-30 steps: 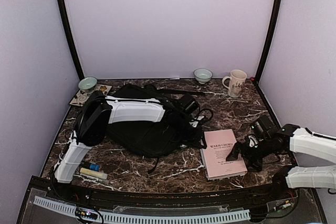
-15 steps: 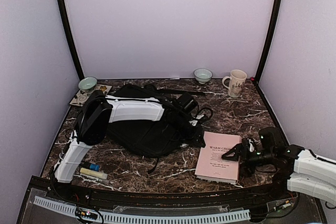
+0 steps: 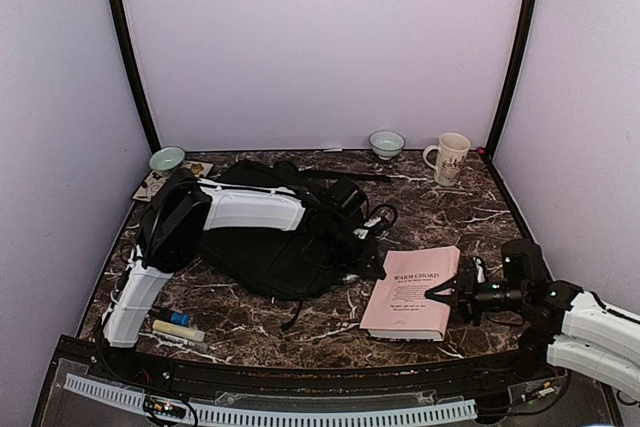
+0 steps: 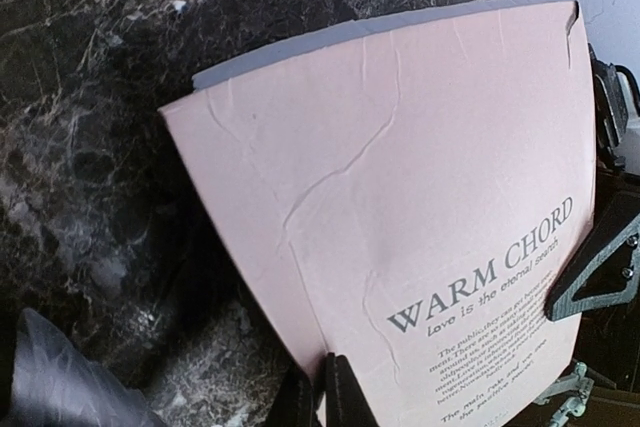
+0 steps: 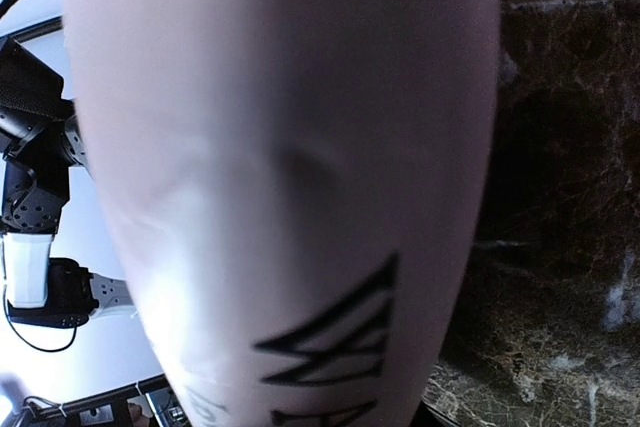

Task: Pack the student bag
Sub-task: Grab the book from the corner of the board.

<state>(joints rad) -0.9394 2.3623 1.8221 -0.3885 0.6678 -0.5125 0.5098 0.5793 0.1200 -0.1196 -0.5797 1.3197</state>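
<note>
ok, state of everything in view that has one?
student bag: lying flat, open or zipped not visible.
pink book: closed, cover bowed, right edge being gripped.
right claw: closing on the pink book.
left claw: shut, tips at the book's edge.
mug: upright.
back bowl: upright.
left bowl: upright, on a mat.

Student bag (image 3: 268, 259): large, black, soft fabric. It lies flat and slumped on the table (image 3: 452, 219), centre-left in the top view. The outline is roughly rectangular, the surface rumpled, and the near edge sags toward the bottom of the frame. A long black strap runs off its upper edge toward the upper right, and thinner loops trail from its right side. My left arm (image 3: 250, 209) lies across its upper half and hides that part. Can't tell whether it's open or zipped.
</note>
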